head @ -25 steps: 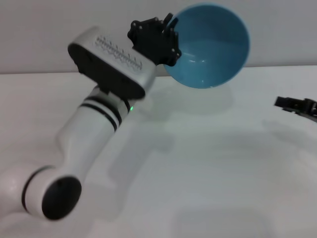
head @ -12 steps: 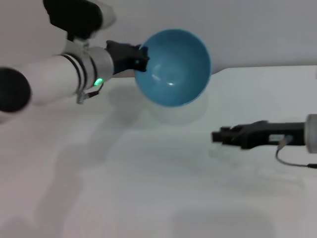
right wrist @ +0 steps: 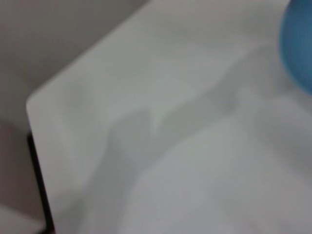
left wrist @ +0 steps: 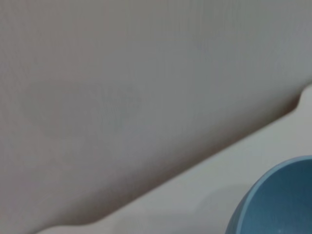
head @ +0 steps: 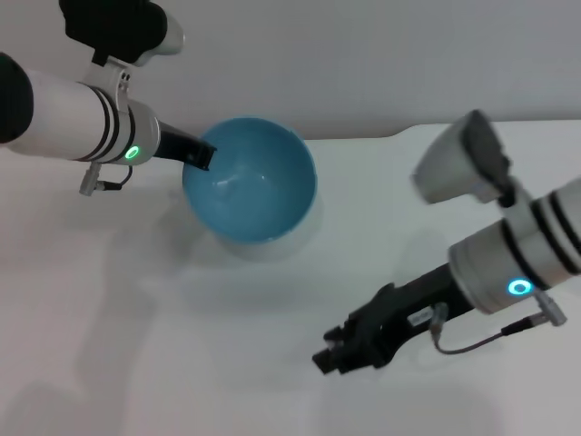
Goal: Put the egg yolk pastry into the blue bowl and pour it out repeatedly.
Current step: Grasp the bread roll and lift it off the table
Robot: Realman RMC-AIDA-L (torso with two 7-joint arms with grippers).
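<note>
The blue bowl (head: 250,191) is tilted with its opening facing up and toward me, low over the white table at the back left centre. Its inside shows only a light reflection. My left gripper (head: 201,157) is shut on the bowl's left rim. A part of the bowl also shows in the left wrist view (left wrist: 282,204) and in the right wrist view (right wrist: 300,44). My right gripper (head: 338,352) reaches in from the right, low over the table's front centre, well apart from the bowl. The egg yolk pastry is not in view in any frame.
The white table (head: 227,363) ends at a back edge against a grey wall (head: 363,54), with a step in that edge at the back right (head: 399,134). The right wrist view shows a rounded table corner (right wrist: 34,105) with a drop beyond it.
My left arm has swung the bowl down and to the left, from high at the back to low over the table. My right arm has come in from the right to the front centre.
</note>
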